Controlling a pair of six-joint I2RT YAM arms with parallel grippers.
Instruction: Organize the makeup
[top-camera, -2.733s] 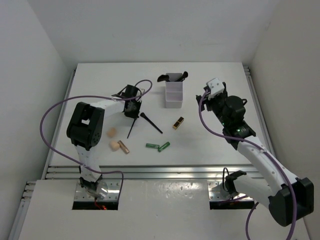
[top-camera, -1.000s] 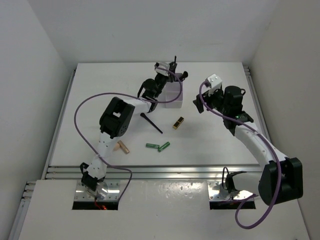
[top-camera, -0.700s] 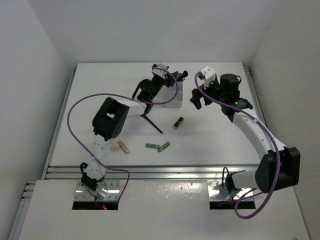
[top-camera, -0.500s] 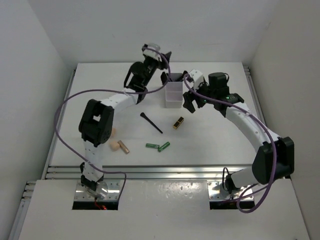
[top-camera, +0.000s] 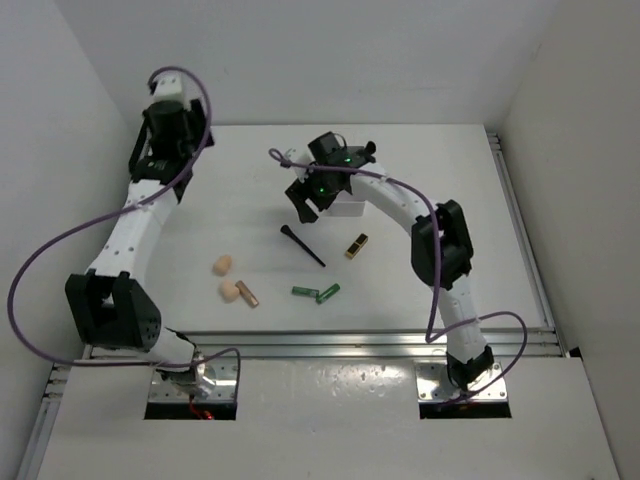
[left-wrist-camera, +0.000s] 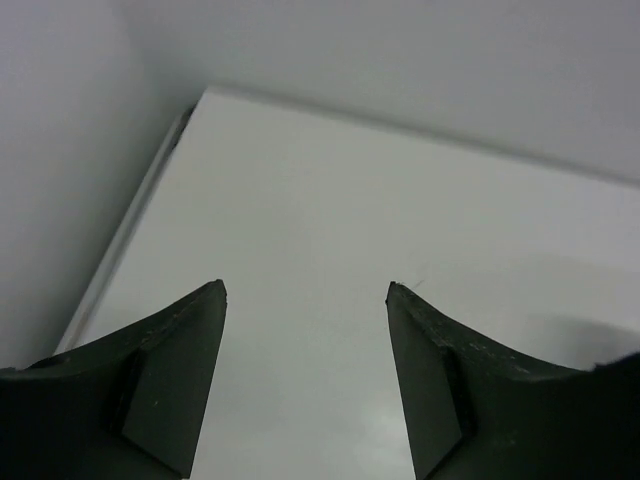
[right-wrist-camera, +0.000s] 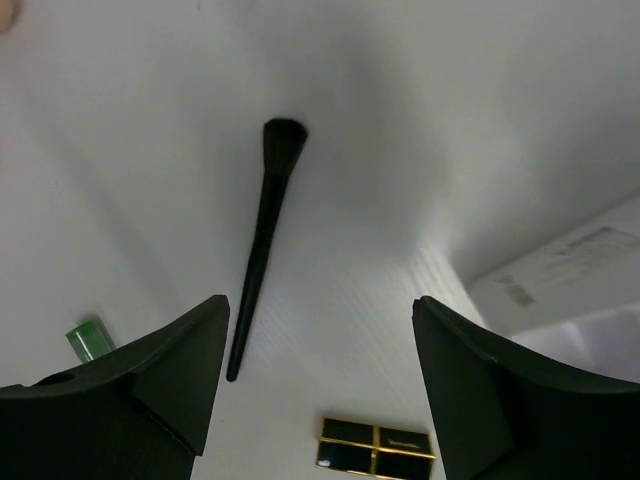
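Holds the right pincer spread wide and empty just left of the white box, looking down on the black brush lying flat on the counter, probably lining up a grab. Leaves the black-gold lipstick beside that brush, two green tubes farther in front of the box, beige sponge and tan-gold tube well to its left. Parks the left pincer, likewise spread and empty, above the corner far left of the box, likely out of the way.

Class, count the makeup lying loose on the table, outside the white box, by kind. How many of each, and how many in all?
Black brush: 1
Black-gold lipstick: 1
Green tubes: 2
Beige sponges: 2
Tan-gold tube: 1
Total: 7
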